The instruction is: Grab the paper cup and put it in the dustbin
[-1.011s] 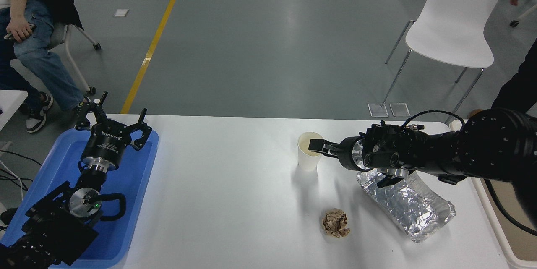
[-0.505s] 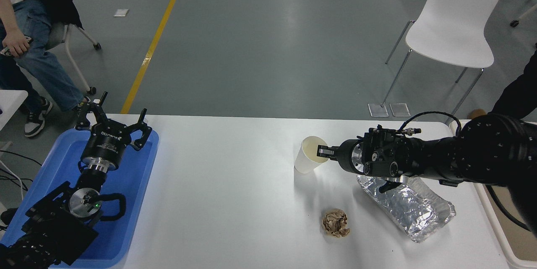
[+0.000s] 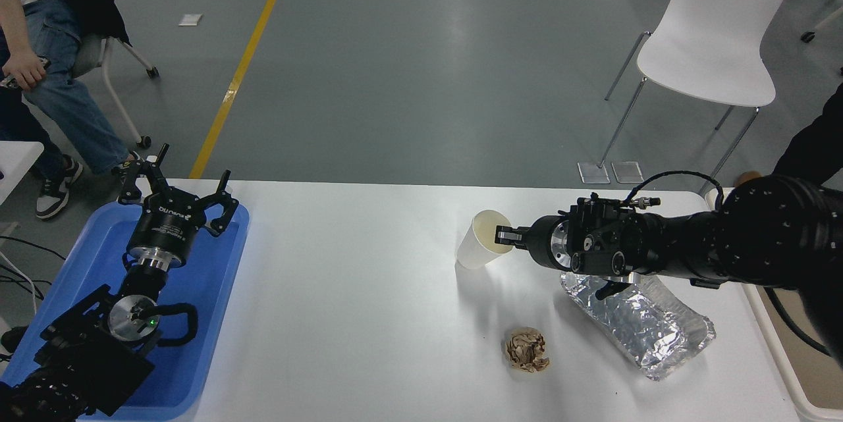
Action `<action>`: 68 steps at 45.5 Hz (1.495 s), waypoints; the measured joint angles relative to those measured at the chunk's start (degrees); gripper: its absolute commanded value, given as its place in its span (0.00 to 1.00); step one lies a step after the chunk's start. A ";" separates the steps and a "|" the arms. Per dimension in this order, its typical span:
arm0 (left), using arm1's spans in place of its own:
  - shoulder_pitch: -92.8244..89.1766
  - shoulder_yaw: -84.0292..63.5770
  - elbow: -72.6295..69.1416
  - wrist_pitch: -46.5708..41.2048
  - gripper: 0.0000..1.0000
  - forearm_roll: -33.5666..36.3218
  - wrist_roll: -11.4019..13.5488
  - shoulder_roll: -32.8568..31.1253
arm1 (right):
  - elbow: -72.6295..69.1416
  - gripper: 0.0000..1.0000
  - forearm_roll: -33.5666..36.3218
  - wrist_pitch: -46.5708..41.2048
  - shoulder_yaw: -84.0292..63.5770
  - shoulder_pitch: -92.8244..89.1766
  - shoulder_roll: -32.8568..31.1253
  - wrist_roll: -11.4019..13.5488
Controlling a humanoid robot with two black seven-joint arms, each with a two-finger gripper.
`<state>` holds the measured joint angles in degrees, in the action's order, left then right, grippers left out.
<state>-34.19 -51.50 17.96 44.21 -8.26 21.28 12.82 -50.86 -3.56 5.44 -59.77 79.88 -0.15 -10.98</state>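
Head view showed the white counter [image 3: 369, 316] filling the lower half, the right arm reaching in from the right edge and the left arm parked at the lower left over the blue tray [image 3: 204, 369], its left tool [image 3: 176, 195] spread open and empty. At the far right edge, just off the counter, lay the beige rim of the dustbin [image 3: 784, 376], mostly out of frame. A crinkled foil tray [image 3: 649, 330] sat beneath the right forearm, and a brown paper ball [image 3: 527, 349] lay in front of it. The paper cup [image 3: 475, 249] was tilted, mouth toward the arm, its base seemingly still on the counter. The right tool [image 3: 506, 236] was pinched on the cup's near rim, one finger inside the mouth. The lift had not yet begun. The next move would call for raising the cup clear, then carrying it rightward over the foil tray to the bin without loosening the thin rim grip.
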 measured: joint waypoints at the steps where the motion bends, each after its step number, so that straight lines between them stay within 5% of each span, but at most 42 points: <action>1: 0.00 0.00 0.00 0.00 1.00 0.00 0.00 0.00 | -0.40 0.00 -0.01 -0.24 -0.25 0.65 -0.22 -0.01; 38: 0.00 0.00 -0.03 0.00 1.00 0.00 0.00 0.01 | -12.89 0.00 -3.09 -20.97 -6.23 35.70 -18.90 -0.03; 68: 0.00 0.00 -0.01 0.00 1.00 0.00 0.03 0.01 | -13.37 0.00 -4.09 -25.06 -8.33 39.87 -21.68 -0.01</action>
<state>-34.19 -51.50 17.96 44.21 -8.26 21.30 12.83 -64.23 -7.66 -19.61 -68.10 119.76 -21.83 -10.99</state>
